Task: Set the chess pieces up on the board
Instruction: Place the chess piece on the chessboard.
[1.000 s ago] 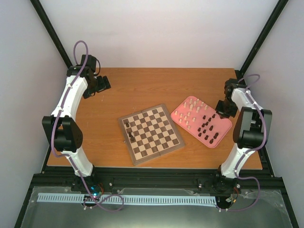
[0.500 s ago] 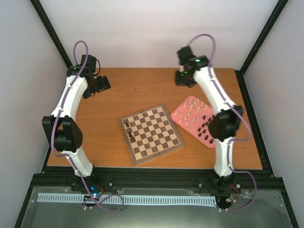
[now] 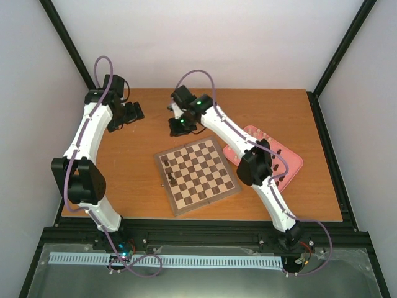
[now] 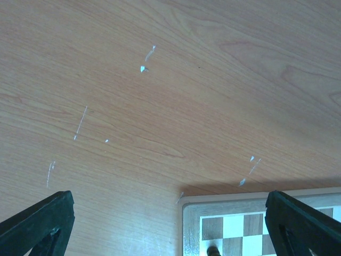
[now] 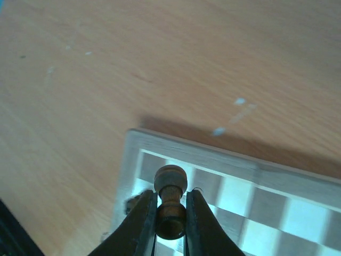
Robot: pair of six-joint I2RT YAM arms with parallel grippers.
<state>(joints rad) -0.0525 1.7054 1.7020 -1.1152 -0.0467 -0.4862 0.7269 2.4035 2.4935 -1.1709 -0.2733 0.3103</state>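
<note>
Nearest us, the board (image 3: 198, 176) sits mid-table (image 3: 298, 112), turned a little, with three dark pieces (image 3: 170, 178) standing on its left side. Just right of it is the pink tray (image 3: 293, 166), half hidden behind the right arm (image 3: 254, 164). Further back, the right gripper (image 3: 179, 126) hangs just behind the board's far edge, near the left corner, and the wrist view shows it plainly: fingers (image 5: 144, 213) clamped on a dark pawn (image 5: 170, 181), seen against the corner squares. Farthest off, the left gripper (image 3: 127, 113) is out over the table at far left, jaws standing wide apart, the board's corner just in its sight
</note>
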